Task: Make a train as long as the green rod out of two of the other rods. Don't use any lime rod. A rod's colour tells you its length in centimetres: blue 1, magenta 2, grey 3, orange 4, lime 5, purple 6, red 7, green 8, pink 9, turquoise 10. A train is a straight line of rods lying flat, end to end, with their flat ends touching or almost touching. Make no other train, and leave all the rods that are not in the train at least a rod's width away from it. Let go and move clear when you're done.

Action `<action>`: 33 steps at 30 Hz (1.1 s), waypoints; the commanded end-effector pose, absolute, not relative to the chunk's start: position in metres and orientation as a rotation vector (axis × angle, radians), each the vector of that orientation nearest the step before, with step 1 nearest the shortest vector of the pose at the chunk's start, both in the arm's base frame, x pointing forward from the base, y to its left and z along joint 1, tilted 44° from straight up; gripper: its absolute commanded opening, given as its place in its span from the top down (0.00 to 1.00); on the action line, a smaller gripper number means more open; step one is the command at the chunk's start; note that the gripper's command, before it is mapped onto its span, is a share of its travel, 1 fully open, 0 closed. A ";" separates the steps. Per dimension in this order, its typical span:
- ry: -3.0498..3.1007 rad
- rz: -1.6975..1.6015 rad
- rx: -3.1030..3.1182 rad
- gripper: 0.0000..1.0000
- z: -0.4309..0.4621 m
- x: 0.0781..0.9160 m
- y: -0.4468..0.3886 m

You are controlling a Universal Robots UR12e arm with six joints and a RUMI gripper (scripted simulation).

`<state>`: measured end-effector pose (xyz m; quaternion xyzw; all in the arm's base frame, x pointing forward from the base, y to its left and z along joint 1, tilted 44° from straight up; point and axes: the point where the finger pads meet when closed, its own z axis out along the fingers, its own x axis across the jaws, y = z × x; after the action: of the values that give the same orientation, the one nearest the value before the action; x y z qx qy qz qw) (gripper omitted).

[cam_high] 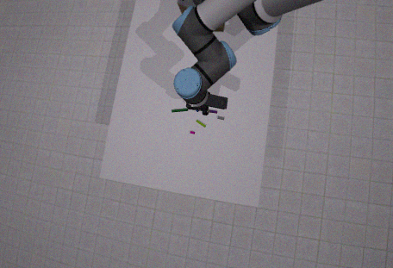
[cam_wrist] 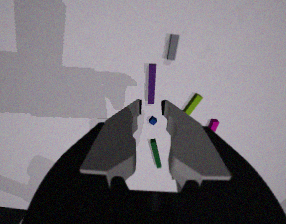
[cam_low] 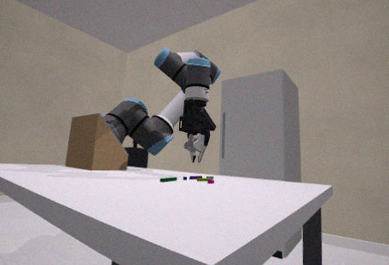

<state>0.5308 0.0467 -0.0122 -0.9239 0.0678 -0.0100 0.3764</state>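
Observation:
My gripper (cam_low: pixel 197 158) hangs well above the table, its fingers drawn close with a narrow gap and nothing between them; it also shows in the wrist view (cam_wrist: pixel 151 107). Through that gap I see the small blue rod (cam_wrist: pixel 153 120) lying on the table straight below. The green rod (cam_wrist: pixel 155 153) lies just behind it, the purple rod (cam_wrist: pixel 152 83) just ahead, in roughly one line. The grey rod (cam_wrist: pixel 172 47) lies farther ahead. The lime rod (cam_wrist: pixel 192 104) and the magenta rod (cam_wrist: pixel 213 124) lie to the right. From above, the green rod (cam_high: pixel 179 110), purple rod (cam_high: pixel 213 111), lime rod (cam_high: pixel 201 123) and magenta rod (cam_high: pixel 192 132) lie apart.
A brown box (cam_low: pixel 95 142) stands at the back of the table by the arm's base. A tall grey cabinet (cam_low: pixel 258 127) stands behind the table. The rods lie near the table's middle, away from its edges.

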 end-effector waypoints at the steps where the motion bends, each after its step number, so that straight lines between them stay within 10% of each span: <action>1: 0.174 -0.027 -2.364 0.86 -0.014 0.532 0.048; 33: 0.174 -0.027 -2.364 0.86 -0.040 0.534 0.074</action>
<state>0.5334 0.0733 -0.0392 -0.9239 0.0678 -0.0100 0.3763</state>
